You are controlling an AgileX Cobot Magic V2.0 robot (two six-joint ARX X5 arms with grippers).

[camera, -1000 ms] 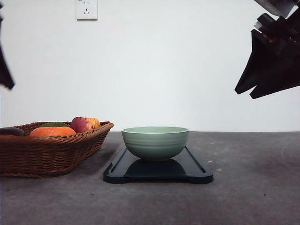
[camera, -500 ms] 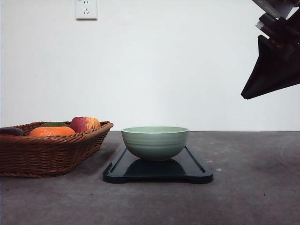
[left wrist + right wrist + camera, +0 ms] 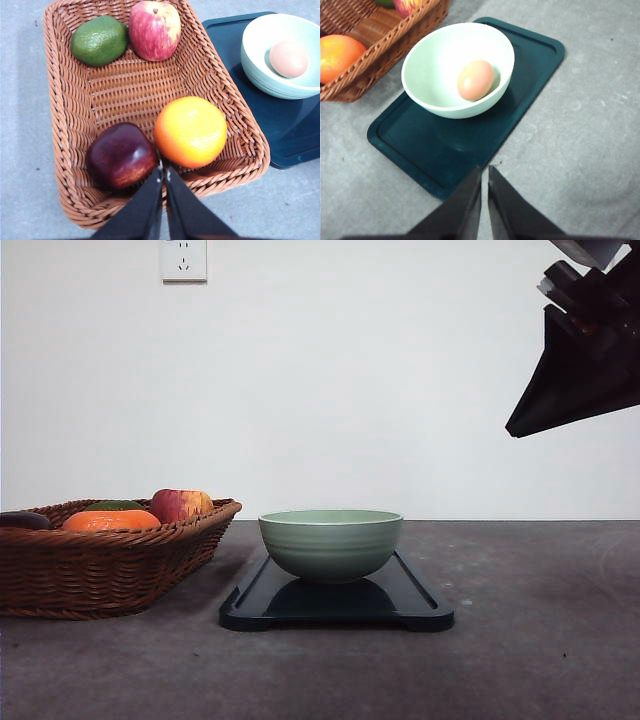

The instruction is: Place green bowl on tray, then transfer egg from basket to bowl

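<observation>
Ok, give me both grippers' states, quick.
Left gripper: shut, holding nothing, to the left of the brown woven wicker basket.
Right gripper: shut, holding nothing, to the right of the dark rectangular plastic tray.

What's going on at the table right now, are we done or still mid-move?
It looks done. The green bowl sits on the tray, and the egg lies inside the bowl. The basket beside the tray holds fruit: an orange, two apples and a green fruit. Neither arm is holding anything. The left gripper hangs shut to the left of the basket, and the right gripper is shut to the right of the tray, well off the table.
</observation>
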